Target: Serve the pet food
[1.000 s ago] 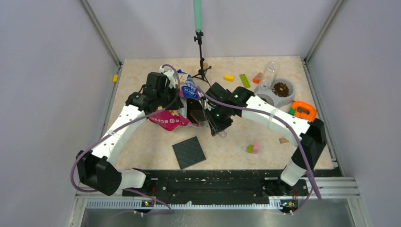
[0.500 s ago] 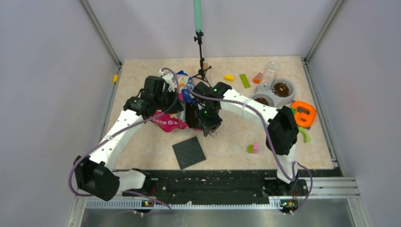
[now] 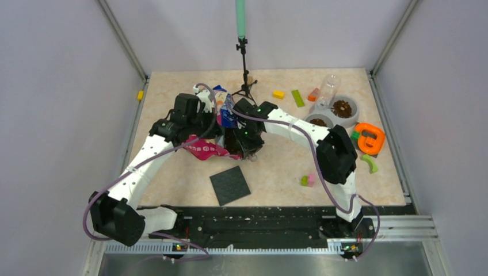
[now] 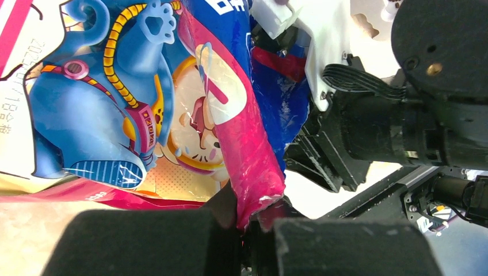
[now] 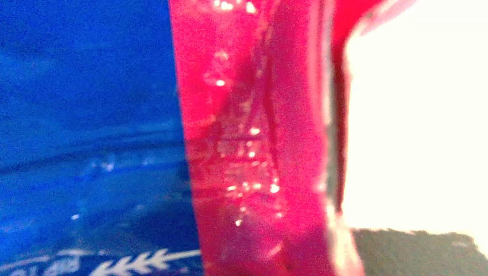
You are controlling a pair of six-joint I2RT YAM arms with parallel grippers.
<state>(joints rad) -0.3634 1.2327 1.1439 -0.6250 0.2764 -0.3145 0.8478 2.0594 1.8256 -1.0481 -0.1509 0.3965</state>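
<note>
The glossy pink-and-blue cartoon bag (image 3: 208, 148) lies crumpled at mid table between both arms. My left gripper (image 4: 257, 230) is shut on the bag's pink edge (image 4: 247, 155); in the top view it (image 3: 195, 118) sits at the bag's left. My right gripper (image 3: 246, 141) is pressed against the bag's right side; its wrist view shows mostly blue and pink bag foil (image 5: 247, 144), with the fingers hidden. Brown pet food (image 3: 343, 107) fills the far cup of a grey double bowl (image 3: 331, 117), and more (image 3: 318, 122) lies in the near cup.
A black tripod stand (image 3: 246, 80) rises behind the bag. A black square mat (image 3: 229, 185) lies in front. Toy blocks lie around: yellow (image 3: 278, 94), green (image 3: 297, 98), pink and green (image 3: 308, 180). An orange toy (image 3: 369, 137) and a clear bottle (image 3: 328, 87) flank the bowl.
My right arm has swung left, its elbow folding in, and its gripper has moved closer against the bag. My left gripper has kept its hold and shifted slightly left.
</note>
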